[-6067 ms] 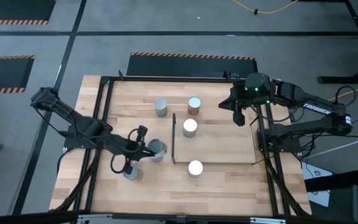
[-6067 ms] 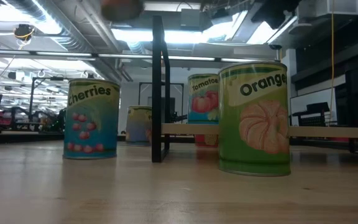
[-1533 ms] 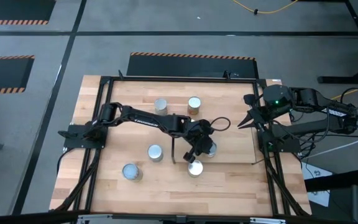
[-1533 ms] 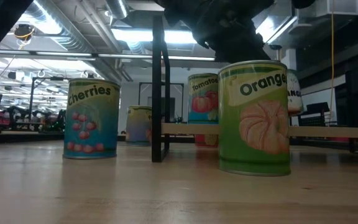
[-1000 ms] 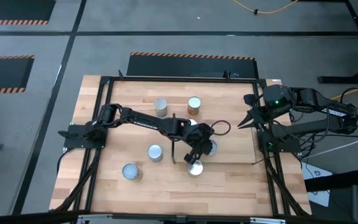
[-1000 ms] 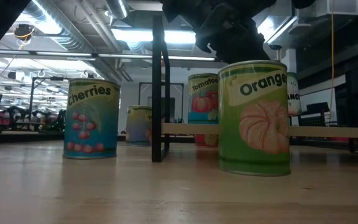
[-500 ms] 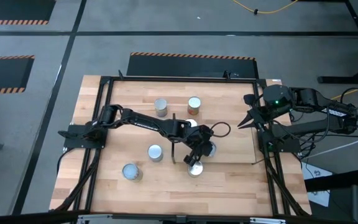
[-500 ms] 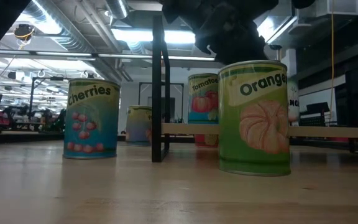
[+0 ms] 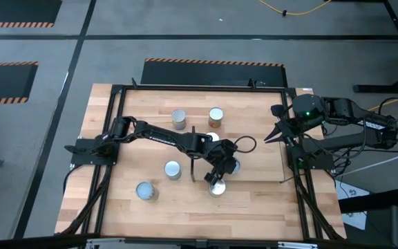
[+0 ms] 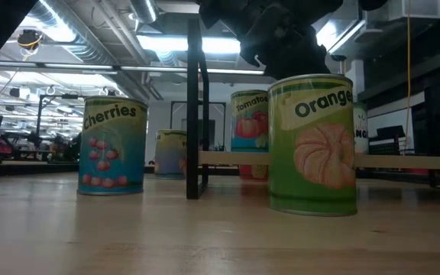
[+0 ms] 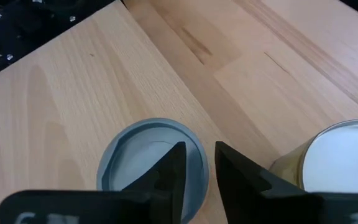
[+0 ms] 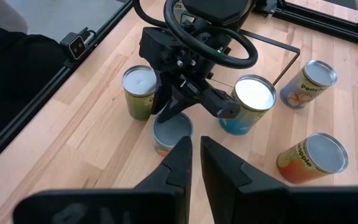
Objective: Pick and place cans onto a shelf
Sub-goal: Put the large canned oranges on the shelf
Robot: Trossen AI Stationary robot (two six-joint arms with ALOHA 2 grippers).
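The shelf is a light board with a dark upright panel. A pale-blue-topped can stands upright on it, also seen from the right wrist. My left gripper hangs over that can's rim, slightly open, slanting down from the table's left. Two white-topped cans flank it. My right gripper waits above the table's right edge, shut but for a thin slit, with nothing in it. My left gripper has one finger over the can's recessed top and the other outside its rim. It comes slanting down from the table's left. Whether either finger still touches the rim, I cannot tell. The can stands upright on the shelf.
Off the shelf stand other cans: Cherries, a silver-topped one, Peaches and Tomatoes toward the far edge. The Orange can is nearest the low camera. Black frame rails border the tabletop.
In the low view the can showing behind the Orange can has sunk a little, down to the shelf board. Both arms have changed their places.
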